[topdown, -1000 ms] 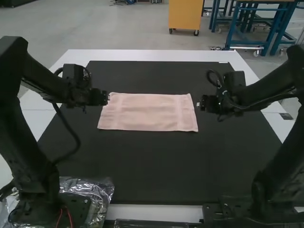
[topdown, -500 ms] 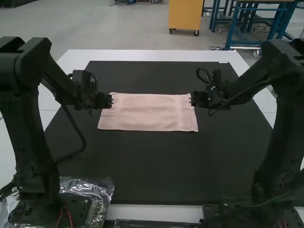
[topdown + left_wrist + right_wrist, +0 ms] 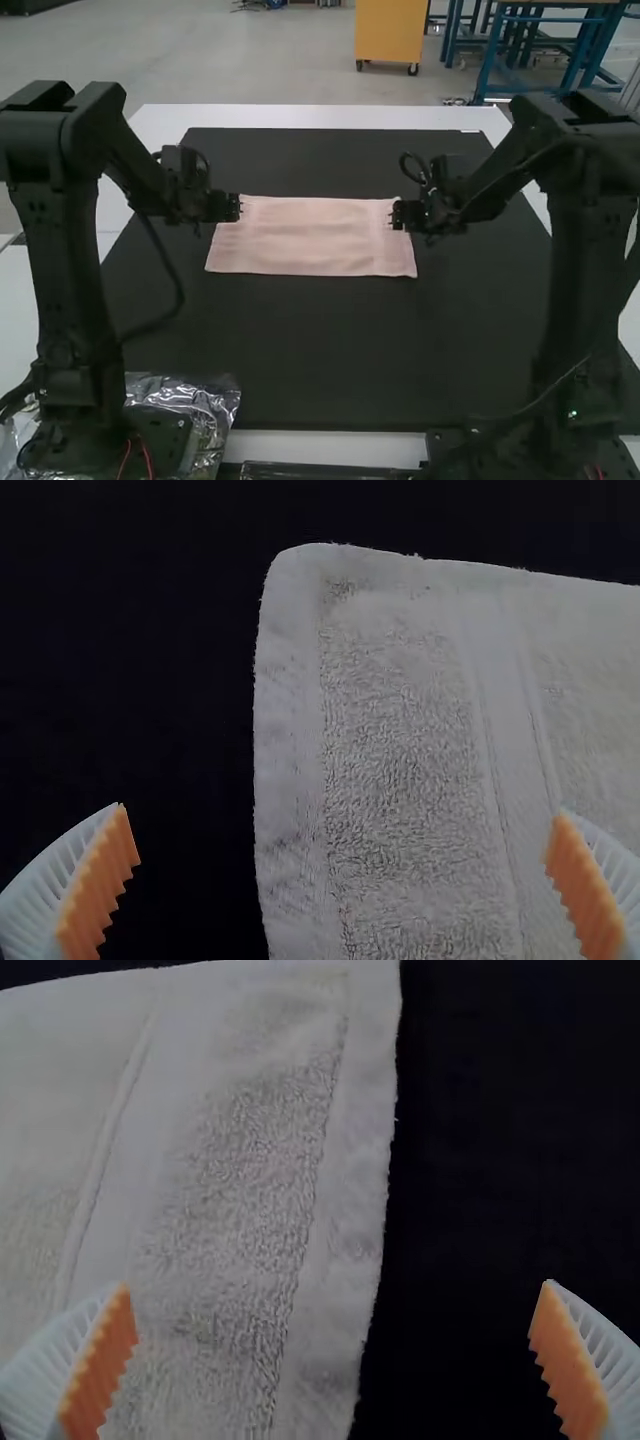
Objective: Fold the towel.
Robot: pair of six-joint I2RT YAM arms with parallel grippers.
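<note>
"At the near edge of the white table (image 3: 330, 445), what's that shiny stuff?"

"Crumpled clear plastic packaging (image 3: 220, 402), right by the foot of the left arm (image 3: 65, 270). See the red wires (image 3: 147, 458) there? The right arm (image 3: 580, 270) stands well apart from it, across the table."

"Then comes the black mat (image 3: 320, 350)."

"A broad stretch of it, and farther up lies the pink terry towel (image 3: 318, 237), on the mat's far half. It's flat, a neat rectangle with its long sides running left to right. How many layers, I can't tell."

"I can make out a smooth woven band (image 3: 510, 730) near each short end. And the pincers?"

"Up at the far corners. The left gripper (image 3: 240, 207) is by the far left one, its ribbed white fingers wide apart: one on the mat's side of the short edge, the other on the cloth's side."

"And the right gripper (image 3: 394, 214)?"

"Same thing at the far right corner: fingers wide apart, orange pads (image 3: 100, 1370) facing each other, the short edge running between. Whether any fingertip touches the terry, I can't say."

"Behind all that, there's the white strip of tabletop along the far side of the mat."
</note>
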